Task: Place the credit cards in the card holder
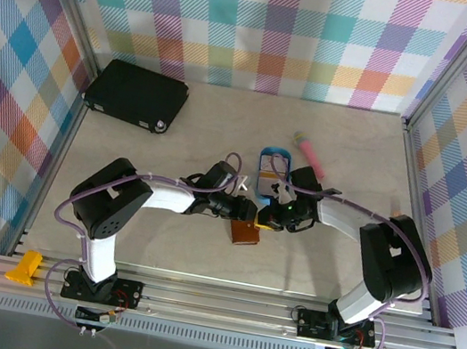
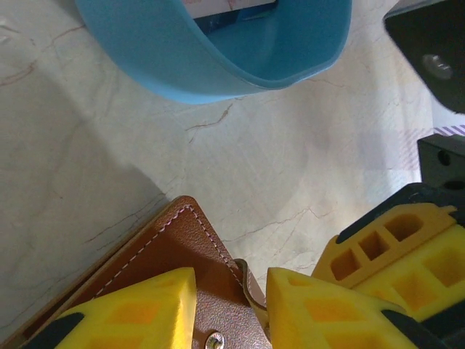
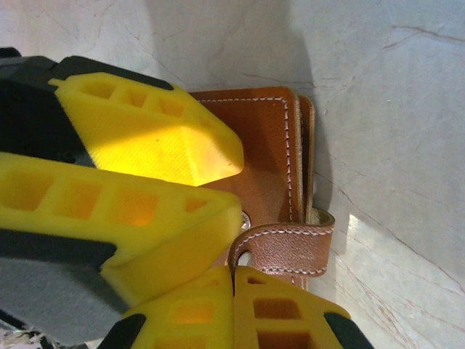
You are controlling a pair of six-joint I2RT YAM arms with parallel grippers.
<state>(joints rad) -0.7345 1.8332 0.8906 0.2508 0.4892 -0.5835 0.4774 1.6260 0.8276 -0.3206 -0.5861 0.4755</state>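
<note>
The card holder (image 3: 261, 145) lies closed on the worktop (image 2: 87, 145), near the blue tray (image 2: 218, 65) where the cards (image 1: 269, 179) seem to lie. My left fingers (image 2: 138, 313) stand apart astride its snap, gripping nothing I can see. My right fingers (image 3: 290, 313) are pressed together at the end of the snap tab (image 3: 290, 247); I cannot tell whether they pinch it. Both pairs crowd one small spot, so a pull on the tab may drag the whole holder, or the fingers may knock together.
</note>
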